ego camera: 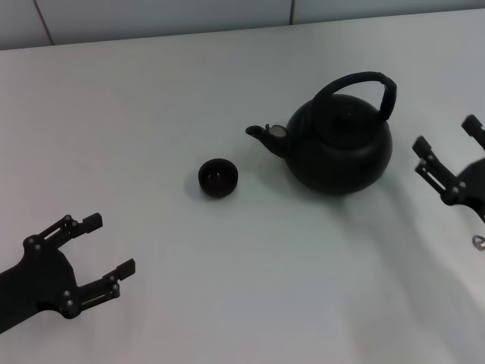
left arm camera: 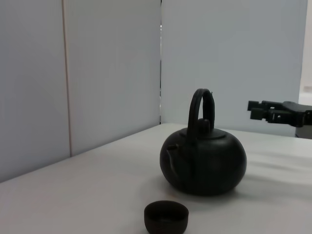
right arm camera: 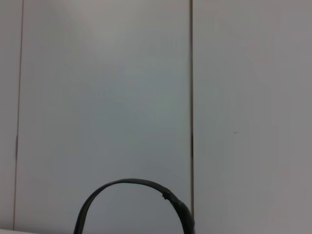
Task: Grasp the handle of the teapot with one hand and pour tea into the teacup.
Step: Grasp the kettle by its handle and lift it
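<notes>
teapot (ego camera: 339, 144) stands on the table (ego camera: 227, 288), spout toward the teacup (ego camera: 217, 177) nearby, handle (ego camera: 364, 85) upright, right gripper (ego camera: 447, 148) open beside it, left gripper (ego camera: 107, 244) open, well apart.

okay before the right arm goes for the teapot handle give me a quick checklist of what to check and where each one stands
1. Right gripper open: ok.
2. Handle upright and unobstructed: ok.
3. Right gripper beside teapot, not touching: ok.
4. Teacup upright, near the spout: ok.
5. Left gripper well away from the teapot: ok.
6. Tea in the teapot: cannot tell.
</notes>
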### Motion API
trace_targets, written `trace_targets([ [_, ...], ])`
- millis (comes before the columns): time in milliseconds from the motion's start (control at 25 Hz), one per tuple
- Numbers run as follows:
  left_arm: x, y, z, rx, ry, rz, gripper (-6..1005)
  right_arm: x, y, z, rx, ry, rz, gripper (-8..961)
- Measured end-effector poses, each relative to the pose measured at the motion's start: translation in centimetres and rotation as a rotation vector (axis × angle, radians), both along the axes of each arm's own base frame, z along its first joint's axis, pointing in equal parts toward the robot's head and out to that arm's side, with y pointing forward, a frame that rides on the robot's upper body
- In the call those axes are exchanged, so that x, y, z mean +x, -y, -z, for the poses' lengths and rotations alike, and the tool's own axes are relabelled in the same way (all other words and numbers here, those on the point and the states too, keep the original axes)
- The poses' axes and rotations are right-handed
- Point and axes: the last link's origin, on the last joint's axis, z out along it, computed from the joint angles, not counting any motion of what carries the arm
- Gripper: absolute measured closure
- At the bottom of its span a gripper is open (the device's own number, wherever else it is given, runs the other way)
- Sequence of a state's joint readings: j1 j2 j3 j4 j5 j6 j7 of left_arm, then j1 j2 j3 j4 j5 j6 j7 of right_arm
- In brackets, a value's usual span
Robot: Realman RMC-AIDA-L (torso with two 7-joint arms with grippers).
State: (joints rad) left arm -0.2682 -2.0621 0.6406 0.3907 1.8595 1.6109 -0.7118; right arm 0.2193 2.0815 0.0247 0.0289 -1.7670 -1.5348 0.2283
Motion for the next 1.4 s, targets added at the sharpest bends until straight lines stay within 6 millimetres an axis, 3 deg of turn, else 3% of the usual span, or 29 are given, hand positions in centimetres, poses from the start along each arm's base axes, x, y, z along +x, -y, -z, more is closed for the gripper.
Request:
trace_targets([
  [600,0.4,-0.3,0.2,0.017,0.026,-0.003,148,-1.1,-5.1,0.4,-0.041,0.033,0.012,137],
  [1000,0.5,-0.4,0.2,0.035,0.041,-0.005,148,-1.3,-6.7,0.4,-0.053,0.046,0.032,136],
  [1400,0.7,-0.5,0.4,0.038,0.043,0.002,148,-1.3,-7.0,0.5,-0.057,0.049,0.037,136],
])
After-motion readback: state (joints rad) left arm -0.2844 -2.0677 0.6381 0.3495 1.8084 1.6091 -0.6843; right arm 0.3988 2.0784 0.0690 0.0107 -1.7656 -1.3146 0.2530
